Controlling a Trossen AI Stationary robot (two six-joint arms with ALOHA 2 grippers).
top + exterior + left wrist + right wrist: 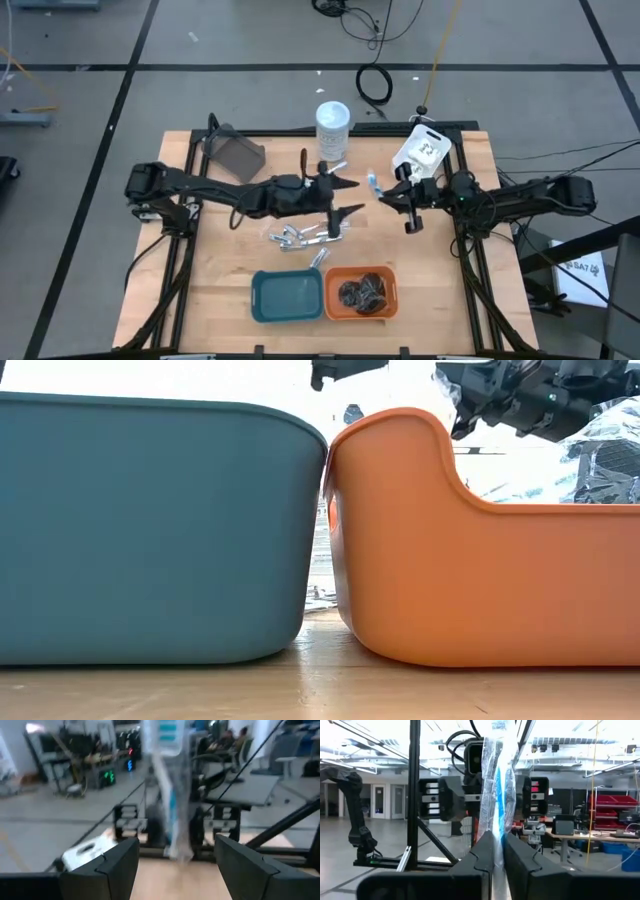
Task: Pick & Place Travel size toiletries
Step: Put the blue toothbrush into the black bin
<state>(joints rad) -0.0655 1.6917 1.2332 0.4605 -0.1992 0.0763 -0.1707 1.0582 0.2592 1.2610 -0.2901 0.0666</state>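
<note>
My right gripper (383, 192) (498, 845) is above the table's middle, shut on a clear wrapped piece with a blue stripe (372, 182) (500, 780) (172, 810). My left gripper (350, 197) (177, 855) faces it from the left, open, its fingers a little short of the piece and on either side of its line. Several slim silver tubes (305, 235) lie in a heap on the wood below my left gripper. Dark round bundles (362, 292) lie in the orange tray (392, 300). My right gripper pinches the wrapped piece by its lower end (496, 832) between its two fingers. The fingers come from the table's right, slanting a little upward. The piece stands nearly upright above the fingertips, lifted clear of the table.
A teal tray (258, 300) stands beside the orange one at the near edge. A tall white-lidded jar (333, 125) stands at the far middle, a white packet with black print (422, 150) at the far right, and a brown container (237, 155) at the far left.
</note>
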